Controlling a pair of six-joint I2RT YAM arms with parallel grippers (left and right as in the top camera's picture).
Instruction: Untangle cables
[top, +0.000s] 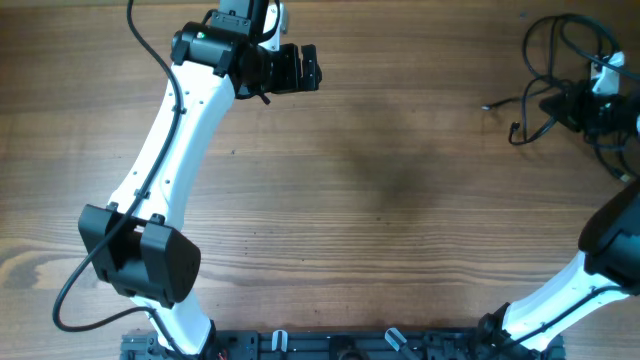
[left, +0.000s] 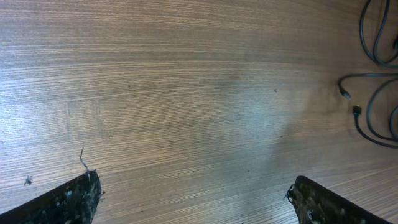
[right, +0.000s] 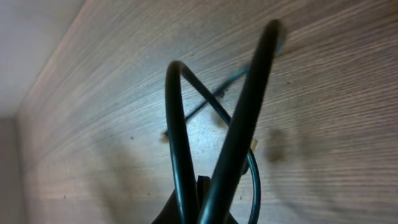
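Several cables (right: 240, 124) stand pinched in the right claw (top: 583, 108), well apart from the spread-open left claw (left: 193, 193).

Likely lab: robot arms (top: 180, 130), wooden table (top: 380, 200).

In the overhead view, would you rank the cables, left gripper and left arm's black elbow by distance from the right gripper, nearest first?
1. cables, held by right gripper, top right.
2. left gripper, upper left.
3. black elbow, lower left.
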